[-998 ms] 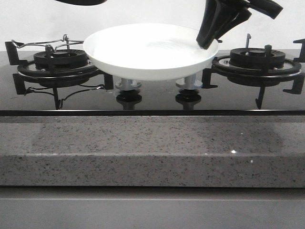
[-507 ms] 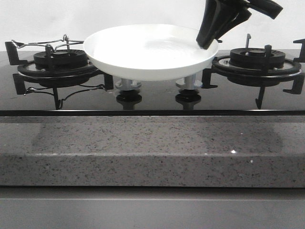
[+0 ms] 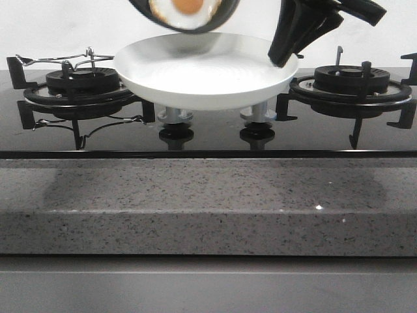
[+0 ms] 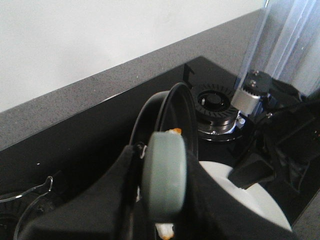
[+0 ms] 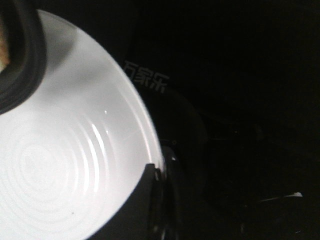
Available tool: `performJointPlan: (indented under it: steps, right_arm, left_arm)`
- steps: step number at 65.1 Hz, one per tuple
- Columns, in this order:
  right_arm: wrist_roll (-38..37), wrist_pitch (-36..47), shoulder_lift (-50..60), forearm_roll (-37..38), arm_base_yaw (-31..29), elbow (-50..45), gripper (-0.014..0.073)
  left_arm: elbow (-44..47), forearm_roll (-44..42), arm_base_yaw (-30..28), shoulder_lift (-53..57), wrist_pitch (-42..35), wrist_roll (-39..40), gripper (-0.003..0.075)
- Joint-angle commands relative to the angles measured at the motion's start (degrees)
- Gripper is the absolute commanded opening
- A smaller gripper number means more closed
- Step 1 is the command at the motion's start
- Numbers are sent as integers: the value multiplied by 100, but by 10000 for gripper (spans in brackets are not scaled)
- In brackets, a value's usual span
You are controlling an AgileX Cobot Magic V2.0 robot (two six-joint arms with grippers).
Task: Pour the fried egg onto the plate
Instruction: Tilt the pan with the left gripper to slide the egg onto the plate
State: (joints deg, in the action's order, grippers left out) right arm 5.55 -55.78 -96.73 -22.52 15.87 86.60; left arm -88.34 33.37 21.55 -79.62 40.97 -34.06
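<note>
The white plate [image 3: 202, 72] hangs level above the middle of the stove. My right gripper [image 3: 283, 55] is shut on its right rim; the right wrist view shows the plate [image 5: 65, 165] with a finger [image 5: 150, 185] over its edge. Just above the plate's back half, a black frying pan [image 3: 218, 23] is tipped steeply, its inside facing the front view. The fried egg [image 3: 186, 12], yolk showing, still lies in the pan. My left gripper [image 4: 162, 200] is shut on the pan's grey handle [image 4: 164, 170]. The pan [image 4: 172, 115] stands on edge in the left wrist view.
Black gas burners with pan supports stand at the left [image 3: 78, 85] and right [image 3: 352, 81] of the glass hob. A wire rack lies over the left one. Two knobs [image 3: 176, 124] [image 3: 255, 120] sit below the plate. The grey granite counter edge [image 3: 208, 202] runs along the front.
The pan with the egg has come down into the front view, tipped over the plate. The plate and my right gripper have stayed put.
</note>
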Motion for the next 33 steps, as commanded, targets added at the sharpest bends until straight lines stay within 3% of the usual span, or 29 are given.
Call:
performJointPlan:
  steps: [1, 33]
  right_arm:
    - [59, 234, 306, -128, 1, 163, -67]
    - [59, 234, 306, -128, 1, 163, -67]
  left_arm:
    - [-195, -391, 308, 240, -828, 3, -19]
    - [-195, -842, 545, 240, -1111, 3, -19]
